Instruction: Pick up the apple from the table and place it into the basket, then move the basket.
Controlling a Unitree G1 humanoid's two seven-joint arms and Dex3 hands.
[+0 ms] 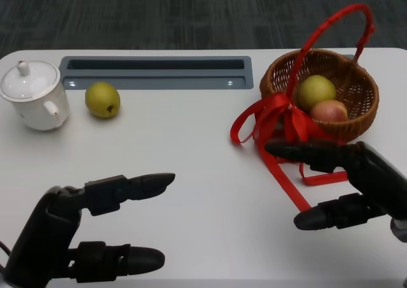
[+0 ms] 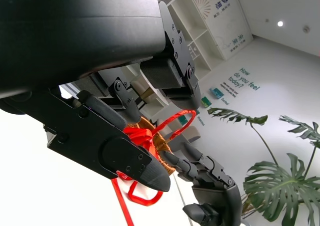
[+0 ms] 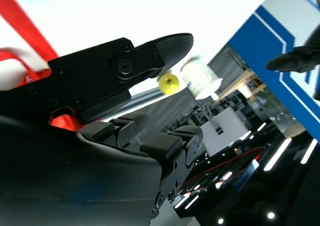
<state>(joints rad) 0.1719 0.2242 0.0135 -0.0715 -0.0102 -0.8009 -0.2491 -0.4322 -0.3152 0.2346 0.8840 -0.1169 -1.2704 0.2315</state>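
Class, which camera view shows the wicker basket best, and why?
The head view: the wicker basket shows whole, with red handle and two fruits inside. The left wrist view shows only a sliver of it behind the fingers. The right wrist view shows only red ribbon, no basket.

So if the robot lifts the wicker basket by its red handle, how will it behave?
The basket probably swings or tilts, since its red handle is thin and arched. The two fruits inside may roll. The loose ribbon looks floppy and would trail.

white table [image 1: 191, 173], dark carpet [image 1: 159, 14]
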